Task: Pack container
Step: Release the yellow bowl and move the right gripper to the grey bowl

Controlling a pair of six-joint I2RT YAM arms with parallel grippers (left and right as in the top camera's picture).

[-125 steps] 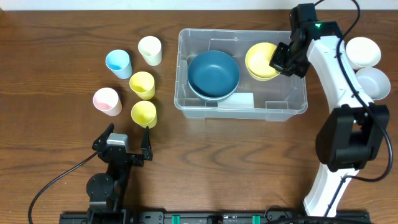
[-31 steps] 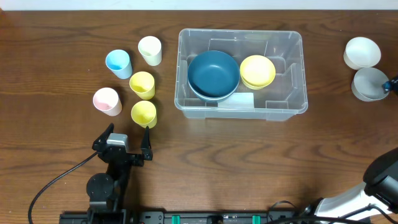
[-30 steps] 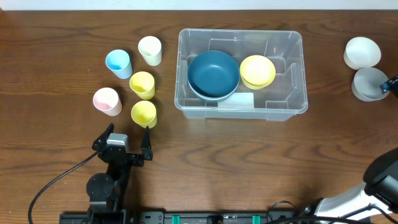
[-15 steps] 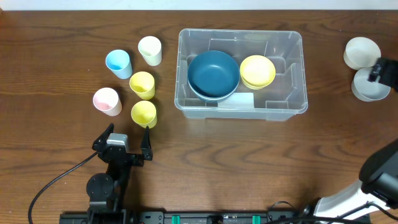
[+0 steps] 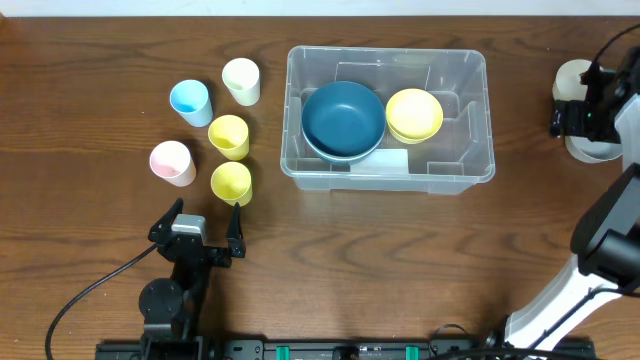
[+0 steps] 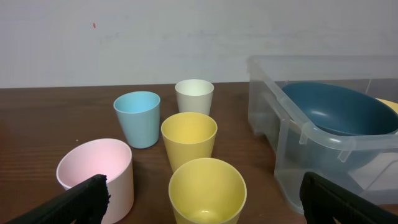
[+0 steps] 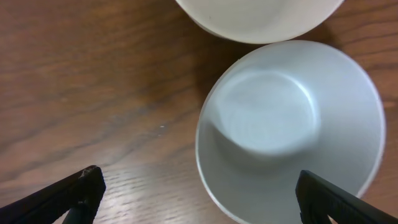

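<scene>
The clear container (image 5: 487, 112) stands at the table's centre back, holding a blue bowl (image 5: 343, 120) and a yellow bowl (image 5: 414, 114). In the left wrist view the container's near corner (image 6: 292, 134) and the blue bowl (image 6: 336, 112) show on the right. My right gripper (image 5: 585, 115) hangs open over a white bowl (image 5: 572, 78) and a grey bowl (image 5: 592, 150) at the far right. In the right wrist view the grey bowl (image 7: 289, 124) has its left rim between the spread fingers of that gripper (image 7: 199, 193), untouched. My left gripper (image 5: 205, 222) rests open near the front edge.
Several cups stand left of the container: blue (image 5: 190, 101), cream (image 5: 241, 80), two yellow (image 5: 228, 136) (image 5: 231, 182), pink (image 5: 172, 162). The nearest yellow cup (image 6: 207, 190) sits just ahead of the left gripper (image 6: 202, 196), with the pink cup (image 6: 96, 174) to its left.
My right arm has swung in from the right edge of the overhead view and now covers part of the white and grey bowls. The left arm, cups and container stayed put.
</scene>
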